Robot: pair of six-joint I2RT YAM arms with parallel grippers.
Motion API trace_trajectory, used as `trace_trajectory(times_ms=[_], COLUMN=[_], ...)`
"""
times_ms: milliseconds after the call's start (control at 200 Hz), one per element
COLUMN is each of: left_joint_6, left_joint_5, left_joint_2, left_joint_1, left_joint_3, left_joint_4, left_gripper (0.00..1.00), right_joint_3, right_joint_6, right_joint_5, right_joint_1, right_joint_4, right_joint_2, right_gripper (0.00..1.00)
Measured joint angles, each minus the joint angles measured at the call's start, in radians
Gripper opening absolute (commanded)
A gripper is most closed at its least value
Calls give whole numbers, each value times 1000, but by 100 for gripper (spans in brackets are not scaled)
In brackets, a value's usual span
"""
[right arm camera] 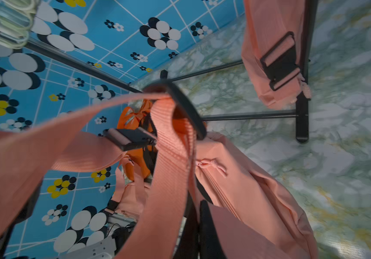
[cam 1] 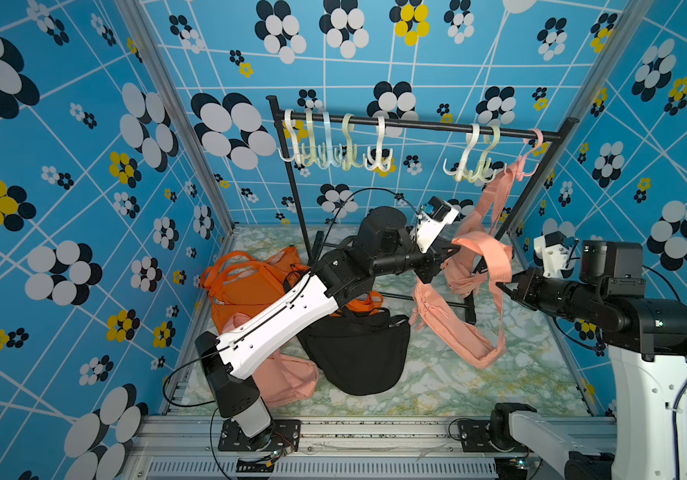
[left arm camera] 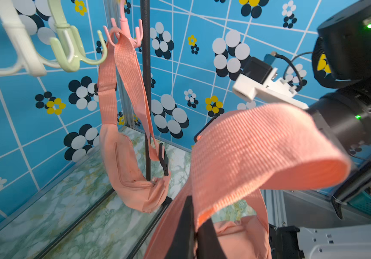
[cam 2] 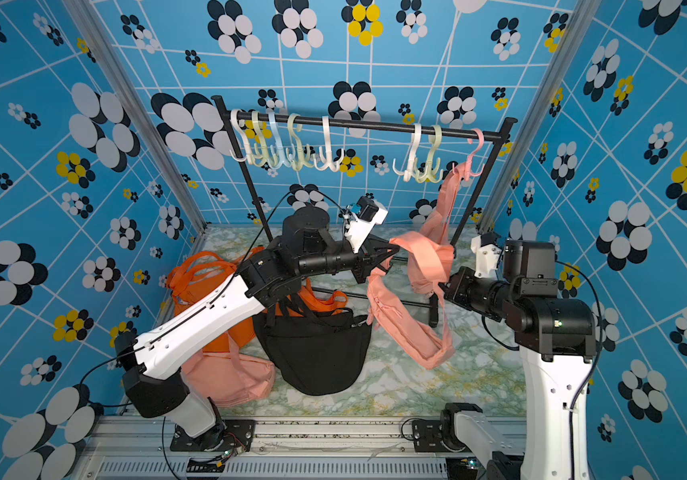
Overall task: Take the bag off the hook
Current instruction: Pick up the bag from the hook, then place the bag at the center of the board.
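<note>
On the floor at left: orange bags point(cam 1: 246, 286), one peach floor bag point(cam 1: 291, 382), one black bag point(cam 1: 358, 353); centre, left gripper point(cam 1: 456, 249) and right gripper point(cam 1: 499, 286) both pinch shut on the strap point(cam 1: 485, 249) of the unhooked bag point(cam 1: 449, 328), pouch sagging floorward. Danger, I reckon: slack strap snags the rack post point(left arm camera: 145, 89) or drags the hanging bag point(left arm camera: 130, 170) off the pink hook point(cam 1: 530, 153), last of eight.

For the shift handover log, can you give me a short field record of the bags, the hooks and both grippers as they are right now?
left gripper: shut on the strap of the held pink bag
right gripper: shut on the same strap
held pink bag: off the rack, slung between the two grippers
hanging pink bag: strap on the pink hook at the rail's end
other hooks: empty
floor: orange bags, black bag, third pink bag
</note>
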Motion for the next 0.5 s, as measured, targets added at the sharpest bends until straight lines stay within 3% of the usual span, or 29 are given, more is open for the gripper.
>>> trace_trajectory(times_ms=[110, 255, 500], left_joint_6=[-43, -99, -154], left_joint_5=[15, 44, 70], left_joint_2=[-10, 35, 133], left_joint_1=[3, 3, 6], left_joint_3=[-90, -183, -220], left_joint_4=[-3, -30, -63], left_gripper=[0, 0, 0], right_joint_3=[-164, -354, -603], right_joint_6=[-1, 10, 44], right_joint_5=[83, 105, 114], right_joint_1=[0, 0, 0], right_joint_4=[12, 88, 163], right_joint_2=[-9, -8, -75], right_gripper=[0, 0, 0])
